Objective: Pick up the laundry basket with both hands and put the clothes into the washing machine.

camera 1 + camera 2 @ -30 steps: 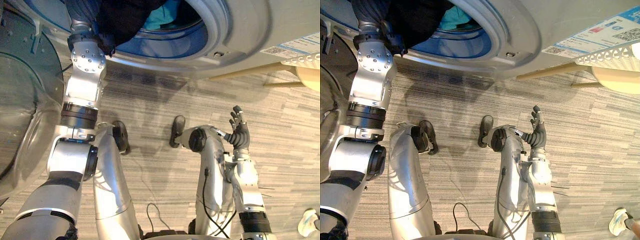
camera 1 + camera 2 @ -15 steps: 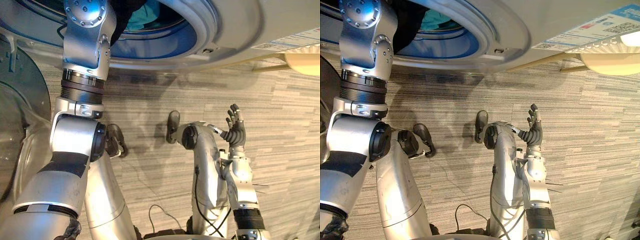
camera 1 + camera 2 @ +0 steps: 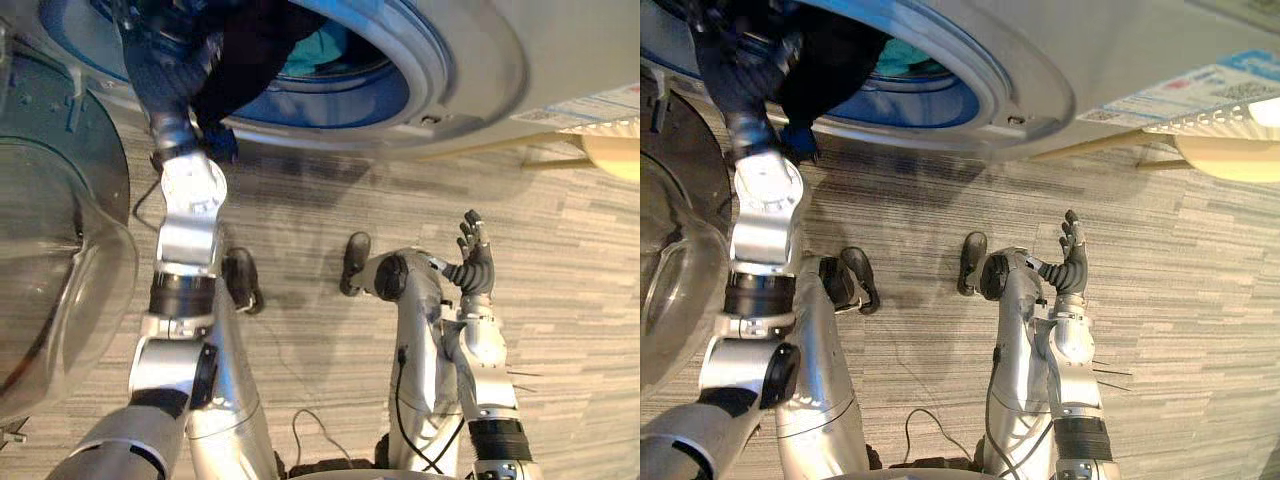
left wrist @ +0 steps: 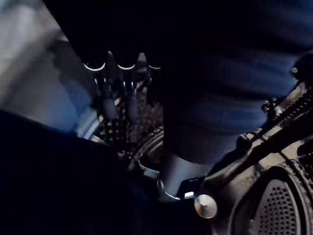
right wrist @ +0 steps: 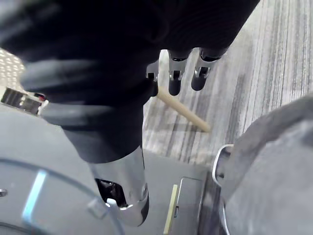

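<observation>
Since the dark clothes (image 3: 255, 50) hang at the mouth of the washing machine (image 3: 470, 70) rather than deep in it, I'd judge the step in hand is pushing them home. Drive the cloth well past the lower rim, so nothing drapes over it when the door (image 3: 60, 270) is shut.

In the left eye view your left hand (image 3: 165, 60) is up inside the opening, just beside the dark clothes, with a teal piece (image 3: 322, 45) deeper behind them.

The right eye view shows your right hand (image 3: 1072, 262) low over the floor (image 3: 1200, 330), well apart from the drum, fingers spread and holding nothing. The basket (image 3: 1225, 108) sits by the machine's right edge.

In the left wrist view the fingers (image 4: 105, 95) run straight and relaxed, pinching nothing, with the perforated drum wall (image 4: 122, 134) just past them.

In the right wrist view the fingers (image 5: 175, 81) hang loose above the floor.
</observation>
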Tool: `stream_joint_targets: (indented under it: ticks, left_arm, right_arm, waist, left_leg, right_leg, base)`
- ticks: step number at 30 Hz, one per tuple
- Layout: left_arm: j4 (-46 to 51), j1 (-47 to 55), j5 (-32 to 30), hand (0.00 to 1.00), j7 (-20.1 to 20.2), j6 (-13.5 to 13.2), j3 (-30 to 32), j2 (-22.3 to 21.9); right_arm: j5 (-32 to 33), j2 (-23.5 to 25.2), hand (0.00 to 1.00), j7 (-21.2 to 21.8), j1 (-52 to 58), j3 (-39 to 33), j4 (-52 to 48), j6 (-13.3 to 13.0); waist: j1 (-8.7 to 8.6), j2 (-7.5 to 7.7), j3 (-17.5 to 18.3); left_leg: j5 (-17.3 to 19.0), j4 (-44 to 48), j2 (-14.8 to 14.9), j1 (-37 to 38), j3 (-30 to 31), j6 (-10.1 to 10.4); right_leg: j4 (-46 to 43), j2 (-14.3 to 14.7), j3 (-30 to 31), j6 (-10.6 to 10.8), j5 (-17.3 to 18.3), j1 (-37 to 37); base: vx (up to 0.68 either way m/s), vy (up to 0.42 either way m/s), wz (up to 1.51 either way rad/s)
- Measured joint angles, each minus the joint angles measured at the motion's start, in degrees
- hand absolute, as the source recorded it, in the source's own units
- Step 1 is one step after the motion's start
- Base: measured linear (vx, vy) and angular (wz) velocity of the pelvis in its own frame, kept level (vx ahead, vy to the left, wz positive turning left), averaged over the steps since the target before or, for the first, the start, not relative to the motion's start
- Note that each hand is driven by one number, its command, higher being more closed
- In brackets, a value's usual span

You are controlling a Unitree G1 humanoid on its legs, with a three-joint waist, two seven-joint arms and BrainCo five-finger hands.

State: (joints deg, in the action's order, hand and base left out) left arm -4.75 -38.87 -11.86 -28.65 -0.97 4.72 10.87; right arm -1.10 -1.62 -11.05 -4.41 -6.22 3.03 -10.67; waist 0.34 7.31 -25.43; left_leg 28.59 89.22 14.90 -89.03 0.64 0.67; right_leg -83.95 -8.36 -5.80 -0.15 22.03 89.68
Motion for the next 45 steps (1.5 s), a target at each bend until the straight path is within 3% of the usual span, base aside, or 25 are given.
stream_joint_targets:
  ticks: [4,7,9,14,20,31,32,43,45]
  left_arm:
    - [0.0,4.3,1.4,0.0,0.8,0.0,0.0,-5.1]
    - [0.0,4.4,4.8,0.0,0.8,-0.2,0.0,-6.2]
    - [-0.5,4.4,5.9,0.0,0.9,-0.6,0.0,-6.3]
    - [-5.7,1.9,9.0,0.0,1.2,-1.4,0.0,-6.0]
    - [-12.4,-2.9,10.3,0.0,0.8,-1.8,0.0,-3.8]
    - [-17.4,-8.0,24.0,0.0,1.2,-5.2,0.0,-0.9]
    - [-17.8,-8.5,24.9,1.0,1.2,-5.3,0.0,-0.7]
    - [-19.5,-11.3,32.7,1.0,2.4,-4.3,-0.4,2.7]
    - [-19.4,-11.0,34.4,1.0,2.4,-4.3,-1.2,2.8]
  right_arm:
    - [-1.3,0.0,0.0,0.0,0.0,0.1,0.0,0.7]
    - [-1.3,-0.1,0.0,-0.1,0.0,0.0,0.0,1.1]
    - [-1.3,-0.2,0.0,-0.1,0.0,0.0,-0.1,1.1]
    - [-1.3,-1.9,0.0,-0.2,0.0,-0.1,0.0,1.1]
    - [-1.1,-2.3,0.0,-0.1,0.0,0.0,-0.1,1.0]
    - [0.8,-3.8,0.0,-0.1,-1.0,-0.3,0.3,1.3]
    - [0.8,-3.8,0.0,-0.1,-1.2,-0.2,0.4,1.3]
    - [1.2,-3.7,0.0,0.0,-2.7,0.0,0.9,2.3]
    - [1.2,-3.7,0.0,0.0,-2.7,0.0,0.9,2.4]
  waist:
    - [0.52,-0.13,-0.1]
    - [0.52,-0.15,0.0]
    - [0.51,-0.48,0.1]
    - [0.61,-2.97,1.4]
    - [0.95,-3.02,1.5]
    - [0.85,-2.88,1.5]
    - [0.78,-2.77,1.4]
    - [0.18,-2.26,1.1]
    - [0.07,-2.24,1.1]
  left_leg:
    - [-0.2,-0.6,-0.3,0.7,0.2,0.5]
    - [-0.6,-1.0,-0.8,0.7,0.8,1.3]
    - [-0.7,-1.0,-0.8,0.6,1.0,1.5]
    - [-0.7,-0.9,-0.7,0.3,1.2,1.5]
    - [-0.8,-1.0,0.2,0.1,1.0,1.7]
    - [-1.0,-1.9,0.9,-1.4,0.6,2.5]
    - [-1.0,-2.4,0.9,-1.4,0.5,2.5]
    - [-1.5,-5.1,0.6,-1.9,0.0,3.3]
    - [-2.2,-4.8,0.0,-1.7,-0.2,3.5]
  right_leg:
    - [-0.4,-0.4,-0.3,-0.4,0.6,-0.5]
    - [-0.5,-0.5,-0.6,-0.8,0.8,-0.4]
    - [-0.6,-0.5,-0.9,-0.9,0.9,-0.4]
    - [-0.6,-0.5,-1.1,-1.0,0.9,-0.3]
    - [-0.2,0.2,-1.1,-1.3,0.6,0.1]
    - [1.4,0.3,-1.3,-0.9,0.2,1.6]
    - [1.9,0.3,-1.4,-0.8,0.1,1.6]
    - [5.1,0.0,-1.6,0.7,-0.8,1.5]
    - [4.4,-0.4,-1.1,0.6,-2.3,1.4]
  base:
    - [0.01,-0.037,0.09]
    - [0.01,-0.038,0.09]
    - [0.02,-0.043,0.03]
    - [0.01,-0.008,0.0]
    - [0.02,-0.02,-0.06]
    - [0.01,-0.005,-0.02]
    - [0.0,0.0,-0.09]
    - [0.02,0.004,0.02]
    - [0.08,0.014,0.19]
